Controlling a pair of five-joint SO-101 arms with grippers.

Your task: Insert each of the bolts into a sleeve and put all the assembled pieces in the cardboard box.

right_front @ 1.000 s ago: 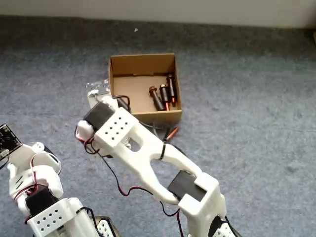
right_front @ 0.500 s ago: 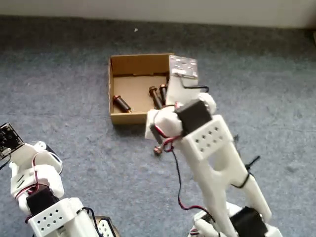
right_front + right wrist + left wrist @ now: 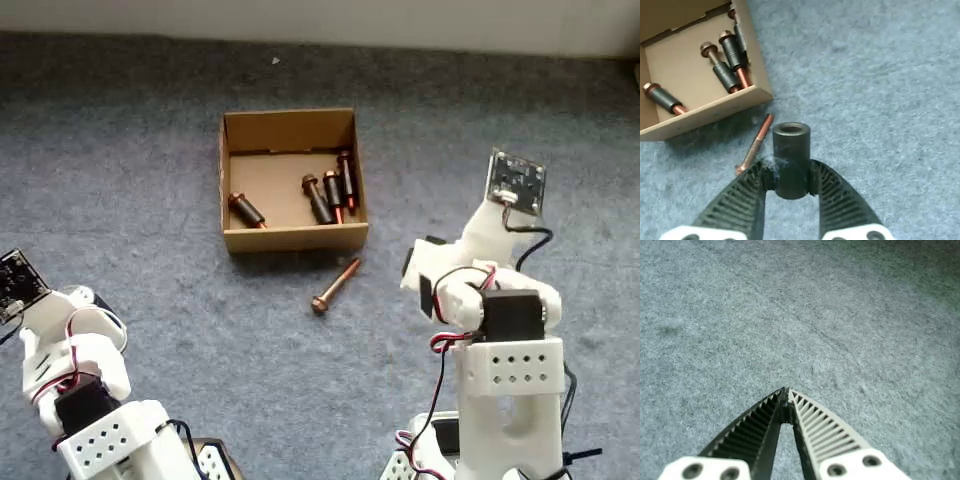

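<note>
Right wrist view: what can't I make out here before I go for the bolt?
Lower end of the sleeve: covered by fingers of the right gripper.
Its bore: too dark to see into.
Far side of the box: cut off by the frame edge, with part of the piece by its wall.

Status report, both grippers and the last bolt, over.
Left gripper shut, empty, over carpet. Right gripper shut on sleeve. Loose bolt on carpet beside cardboard box. Nothing on it.
</note>
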